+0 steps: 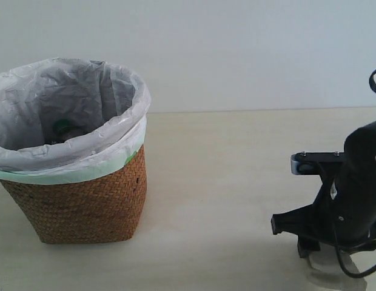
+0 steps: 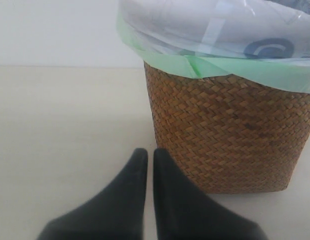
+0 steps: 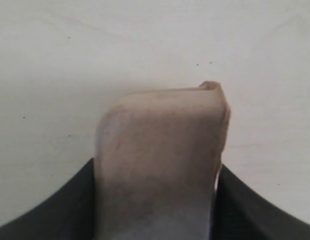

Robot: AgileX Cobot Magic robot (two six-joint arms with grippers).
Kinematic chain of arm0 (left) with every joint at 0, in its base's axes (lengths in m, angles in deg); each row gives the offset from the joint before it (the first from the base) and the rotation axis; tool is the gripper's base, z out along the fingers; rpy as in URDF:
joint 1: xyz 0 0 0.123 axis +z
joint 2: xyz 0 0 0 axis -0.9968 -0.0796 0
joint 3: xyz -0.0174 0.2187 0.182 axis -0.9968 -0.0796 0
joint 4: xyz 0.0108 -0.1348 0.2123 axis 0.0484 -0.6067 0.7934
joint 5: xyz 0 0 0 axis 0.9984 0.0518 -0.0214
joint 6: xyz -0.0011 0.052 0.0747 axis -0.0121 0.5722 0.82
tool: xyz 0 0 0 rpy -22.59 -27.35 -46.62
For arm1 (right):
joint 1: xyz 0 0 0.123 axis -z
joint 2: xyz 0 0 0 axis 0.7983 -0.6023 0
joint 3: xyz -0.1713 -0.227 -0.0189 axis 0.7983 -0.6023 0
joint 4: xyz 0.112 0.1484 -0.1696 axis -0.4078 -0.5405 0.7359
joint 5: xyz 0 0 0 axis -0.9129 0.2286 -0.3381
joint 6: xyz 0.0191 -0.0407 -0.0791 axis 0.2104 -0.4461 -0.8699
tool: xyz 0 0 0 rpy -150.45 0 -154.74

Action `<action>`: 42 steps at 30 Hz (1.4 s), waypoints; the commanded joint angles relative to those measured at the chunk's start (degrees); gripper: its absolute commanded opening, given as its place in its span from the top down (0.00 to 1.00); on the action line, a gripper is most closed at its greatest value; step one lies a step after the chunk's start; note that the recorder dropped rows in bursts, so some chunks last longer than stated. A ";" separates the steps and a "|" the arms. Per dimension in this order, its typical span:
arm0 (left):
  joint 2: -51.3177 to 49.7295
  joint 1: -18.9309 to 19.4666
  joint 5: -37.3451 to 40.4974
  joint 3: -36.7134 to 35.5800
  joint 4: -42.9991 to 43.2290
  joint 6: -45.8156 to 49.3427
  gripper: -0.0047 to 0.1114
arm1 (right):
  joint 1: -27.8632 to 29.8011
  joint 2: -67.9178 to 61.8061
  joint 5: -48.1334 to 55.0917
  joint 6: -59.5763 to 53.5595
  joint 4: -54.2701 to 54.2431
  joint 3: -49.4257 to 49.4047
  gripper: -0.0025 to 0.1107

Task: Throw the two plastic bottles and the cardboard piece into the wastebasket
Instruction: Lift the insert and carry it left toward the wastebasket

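The wastebasket (image 1: 85,194), brown wicker with a pale bag folded over its rim, stands at the left. A green patch (image 1: 60,127) shows inside it; the two plastic bottles cannot otherwise be made out. In the right wrist view my right gripper (image 3: 156,167) is shut on the beige cardboard piece (image 3: 162,135), which fills the space between its black fingers. In the exterior view that gripper (image 1: 309,247) is low over the table at the bottom right, the cardboard piece (image 1: 326,271) under it. My left gripper (image 2: 150,152) is shut and empty, close to the wastebasket's wicker wall (image 2: 230,135).
The light wooden table (image 1: 224,182) stretches between the wastebasket and the right arm. A plain white wall stands behind. The left arm is out of the exterior view.
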 commanded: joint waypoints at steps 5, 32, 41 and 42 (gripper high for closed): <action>0.22 0.22 0.08 -0.21 0.05 0.14 0.93 | -0.05 3.31 3.86 -1.86 0.48 6.51 0.87; 0.22 0.22 0.08 -0.21 0.05 0.14 0.93 | -0.05 18.88 34.23 11.95 44.08 17.30 0.98; 0.22 0.22 0.08 -0.21 0.05 0.14 0.93 | -0.05 18.88 33.33 13.35 40.93 17.30 0.98; 0.22 0.22 0.08 -0.21 0.05 0.14 0.93 | -0.05 18.88 32.41 13.35 40.12 17.30 0.98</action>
